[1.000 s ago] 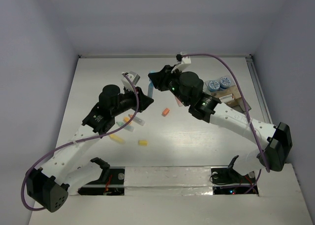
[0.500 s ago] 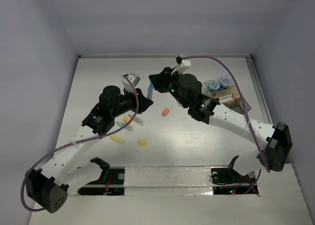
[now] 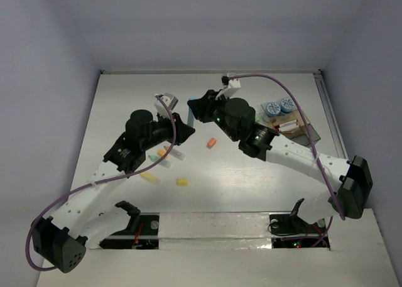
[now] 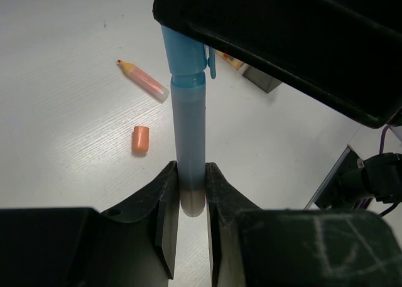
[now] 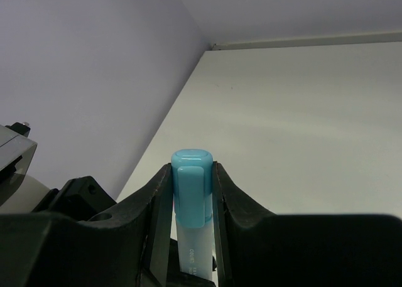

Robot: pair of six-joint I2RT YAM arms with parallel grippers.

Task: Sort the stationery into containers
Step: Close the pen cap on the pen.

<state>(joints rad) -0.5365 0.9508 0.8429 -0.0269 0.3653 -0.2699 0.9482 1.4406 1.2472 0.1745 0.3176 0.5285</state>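
Both clamped on one blue marker (image 4: 188,130), held off the desk near 11 o'clock: left pincer (image 4: 188,193) on the barrel end, right pincer (image 5: 191,174) on the cap. I'd guess a handover toward the tray (image 3: 295,125) at 2 o'clock.

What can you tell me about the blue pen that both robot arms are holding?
The blue marker looks like plastic. It has a bright blue cap with a clip, a paler see-through barrel and a greyish tail end. The left gripper pinches the tail in its jaws; the right gripper pinches the cap. It seems held off the table.
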